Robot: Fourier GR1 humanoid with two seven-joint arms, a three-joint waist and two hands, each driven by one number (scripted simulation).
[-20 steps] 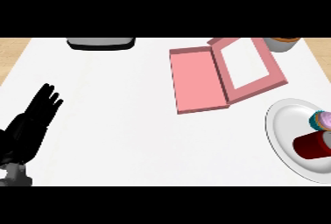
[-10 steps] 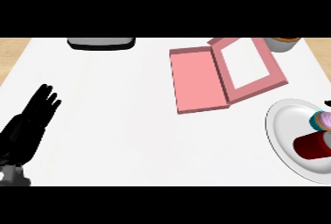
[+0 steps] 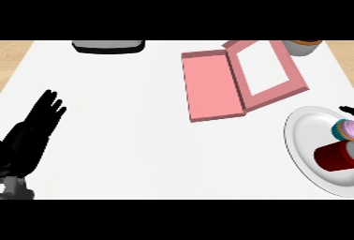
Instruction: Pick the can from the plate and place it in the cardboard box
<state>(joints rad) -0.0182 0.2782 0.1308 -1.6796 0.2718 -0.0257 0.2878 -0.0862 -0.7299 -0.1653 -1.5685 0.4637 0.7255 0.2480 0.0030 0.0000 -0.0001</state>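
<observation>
A red can (image 3: 335, 157) lies on its side on the white plate (image 3: 302, 140) at the right edge, next to a round multicoloured item (image 3: 343, 129). The pink cardboard box (image 3: 210, 87) lies open at the upper middle, its lid (image 3: 266, 70) folded back to the right. My left hand (image 3: 34, 126) rests open at the far left, fingers pointing up, far from the can and the box. A small black tip of my right hand (image 3: 346, 109) pokes in at the right edge just above the plate; the rest of it is out of view.
A dark grey object (image 3: 108, 46) sits at the counter's far edge, left of the box. A cup (image 3: 304, 47) stands at the back right corner. White counter (image 3: 138, 140) stretches between my left hand and the plate.
My left hand has barely moved. The can, plate and box have not moved.
</observation>
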